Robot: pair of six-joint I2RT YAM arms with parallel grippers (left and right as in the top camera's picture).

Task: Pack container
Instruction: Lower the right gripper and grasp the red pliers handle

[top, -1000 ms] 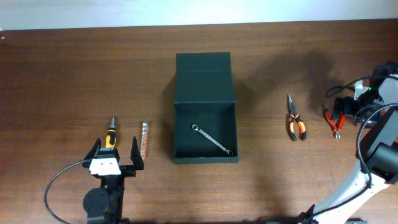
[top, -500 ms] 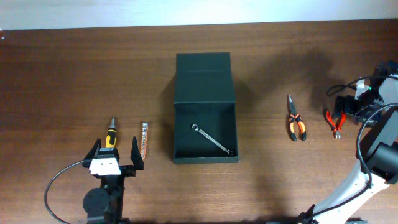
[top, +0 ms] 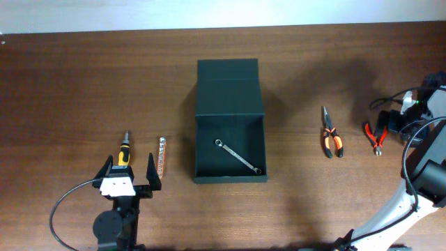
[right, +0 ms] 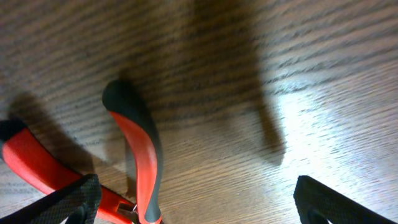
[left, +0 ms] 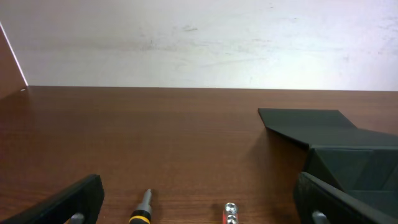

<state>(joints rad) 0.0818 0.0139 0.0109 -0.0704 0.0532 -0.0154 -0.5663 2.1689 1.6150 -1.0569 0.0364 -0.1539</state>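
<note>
R gripper [right: 198, 208], jaws wide & empty, shifted slightly right over red-handled cutting pliers [top: 375, 137]. L gripper [top: 129, 167] unmoved, also released; dark matte rectangular container [top: 228, 87] unchanged.

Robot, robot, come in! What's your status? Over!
Left hand open, empty, by the screwdriver. Right hand open, empty, over the red pliers. Container open, wrench inside. Nothing blocking it.

Screwdriver [top: 124, 150] lies beside bit strip [top: 161, 156]; orange pliers [top: 330, 140] lie near red cutters [top: 373, 137].
</note>
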